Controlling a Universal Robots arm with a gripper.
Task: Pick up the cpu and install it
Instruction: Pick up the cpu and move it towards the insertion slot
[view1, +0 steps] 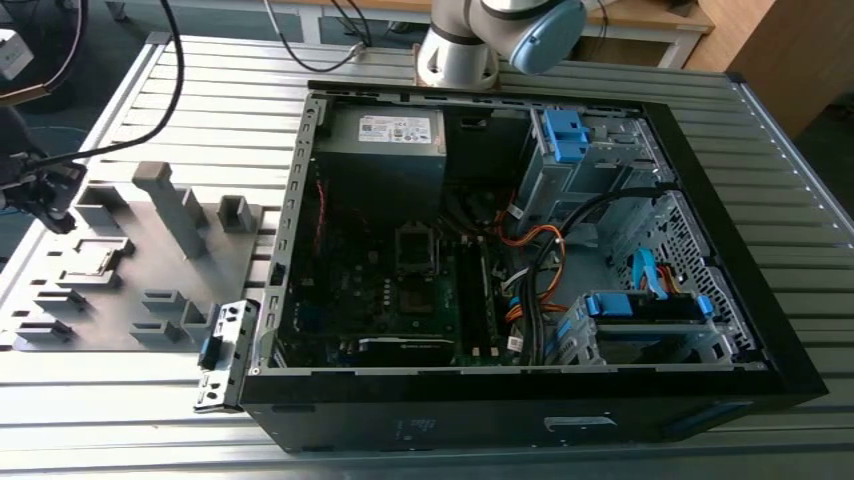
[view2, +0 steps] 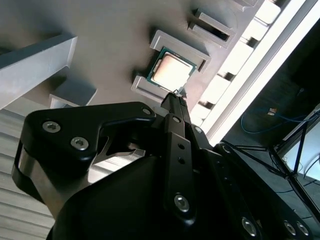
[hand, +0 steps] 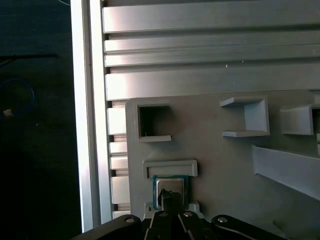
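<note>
The cpu (view2: 172, 71) is a small square chip with a silver top and a green rim. It lies flat in a low nest on the grey fixture plate (hand: 225, 165), left of the computer case (view1: 534, 400) in the exterior view, where the cpu (view1: 95, 263) is a tiny pale square. My gripper (view2: 176, 96) hangs just over one edge of the cpu (hand: 169, 185), its slim black fingertips (hand: 170, 199) drawn together to a point. Nothing is between them. In the exterior view the gripper (view1: 51, 208) is at the far left edge, above the plate.
The case lies open on a ribbed aluminium table (view1: 200, 90), with the motherboard (view1: 400, 290), cables and blue drive brackets (view1: 647, 305) inside. A tall grey post (view1: 171, 205) and several empty nests (hand: 152, 122) stand on the plate. The table's edge (hand: 82, 125) runs close beside the plate.
</note>
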